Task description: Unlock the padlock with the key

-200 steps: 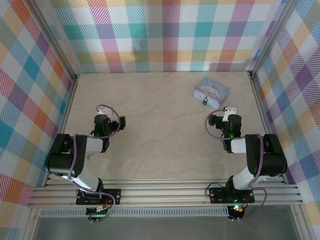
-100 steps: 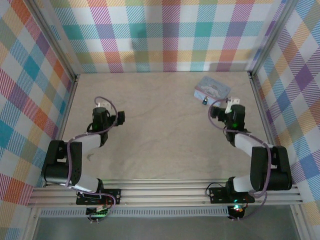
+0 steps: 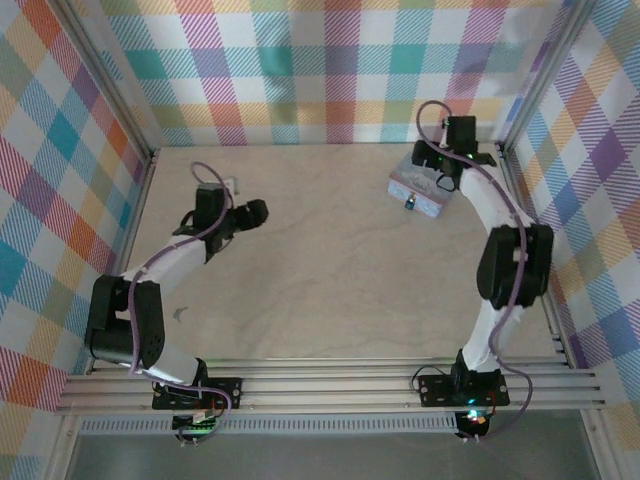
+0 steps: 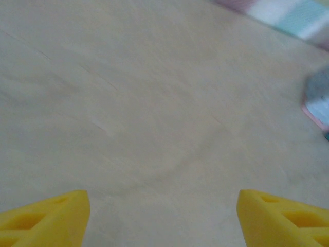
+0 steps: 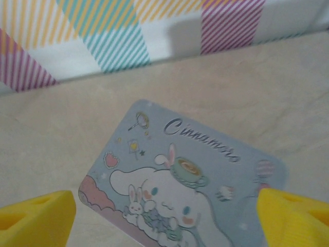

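A: What are the pincers doing?
B: The right gripper [image 5: 164, 218], jaws wide apart and holding nothing, hangs over the cartoon tin box [image 5: 180, 175]. The left gripper [image 4: 162, 218], likewise spread, is over bare table [image 4: 154, 103].
A: And the padlock?
B: The padlock [image 3: 409, 203], tiny, sits at the tin's near edge.

We find the tin box [image 3: 424, 186] near the far right corner of the table [image 3: 300, 300], just before its back edge. The padlock [image 3: 409, 203] sits against the box's near side. The right gripper [image 5: 164, 218] hangs above the box, and the left gripper [image 4: 162, 216] is over the table's left half, well apart from both.
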